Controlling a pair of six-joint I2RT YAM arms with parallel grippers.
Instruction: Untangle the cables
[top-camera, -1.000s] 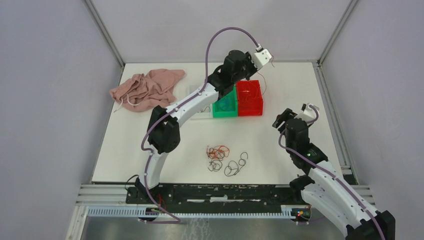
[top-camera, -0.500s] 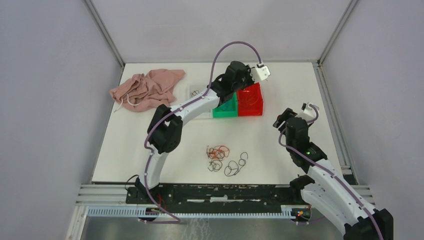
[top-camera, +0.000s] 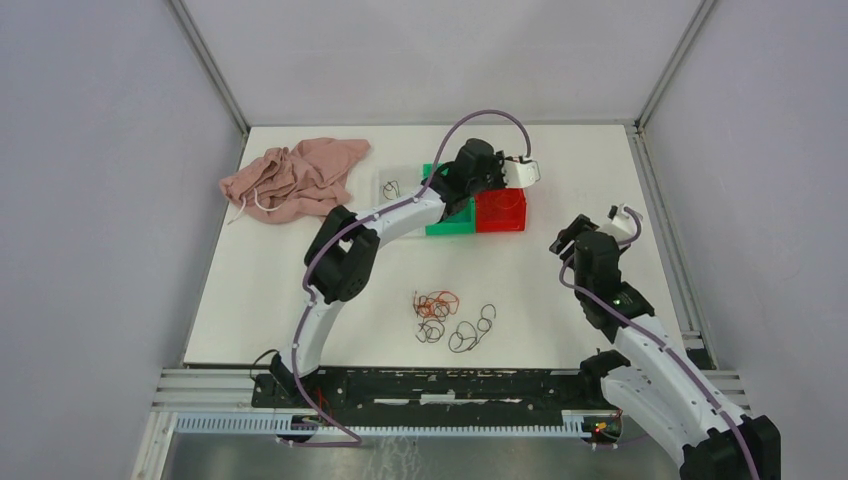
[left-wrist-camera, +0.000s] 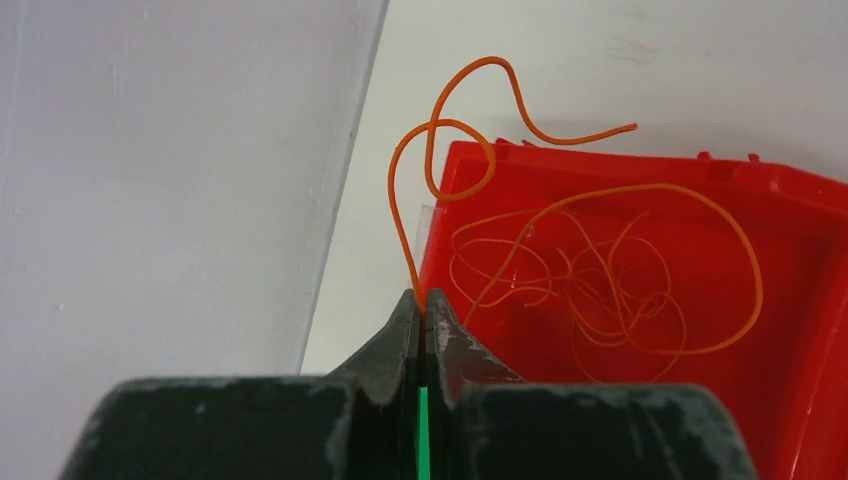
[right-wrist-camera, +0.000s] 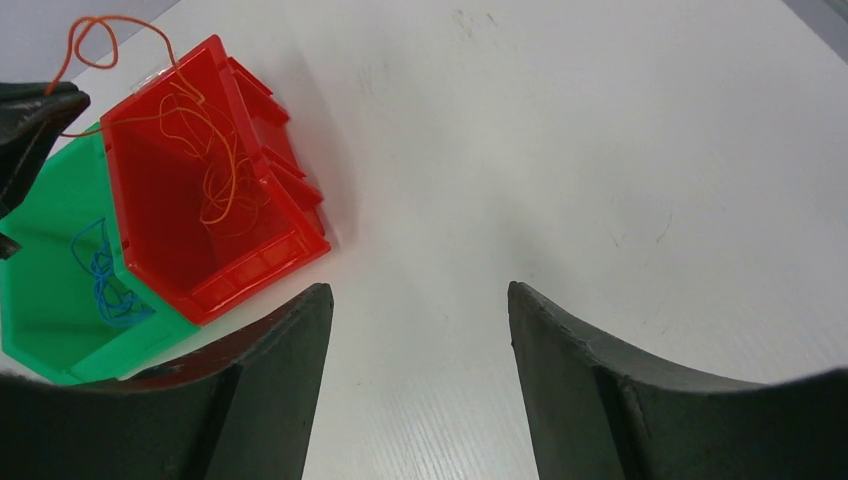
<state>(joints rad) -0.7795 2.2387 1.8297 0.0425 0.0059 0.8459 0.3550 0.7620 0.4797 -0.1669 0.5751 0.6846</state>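
Bench (top-camera: 560, 150), white and walled in by grey panels, fills the overhead view, with your two arms bolted at its near edge. Your left arm (top-camera: 340, 265) stretches across to the back and ends at a row of small bins. Your right arm (top-camera: 640, 340) is bent at the right side, its wrist over bare bench.

Pink cloth (top-camera: 295, 180) with a white cord lies crumpled toward the far left corner.

Next in size are the bins at the far middle: a red bin (top-camera: 500, 210), a green bin (top-camera: 450, 222) touching its left side, and a clear tray (top-camera: 392, 187) further left holding a dark wire. Loose orange wires (left-wrist-camera: 600, 280) lie coiled in the red bin, and a blue wire (right-wrist-camera: 100, 270) lies in the green one.

The wad of cables (top-camera: 437, 305), orange-red and dark strands tangled together, sits on the bench near the front middle, well apart from both arms. A dark loop (top-camera: 472, 330) lies just beside it on the right.

Your right fingers (right-wrist-camera: 280, 370) stand wide apart and hold nothing. Your left fingers (left-wrist-camera: 405, 330) are pinched tight on one thin orange wire (left-wrist-camera: 440, 130), which curls up from the tips in a loop over a corner of the red bin.
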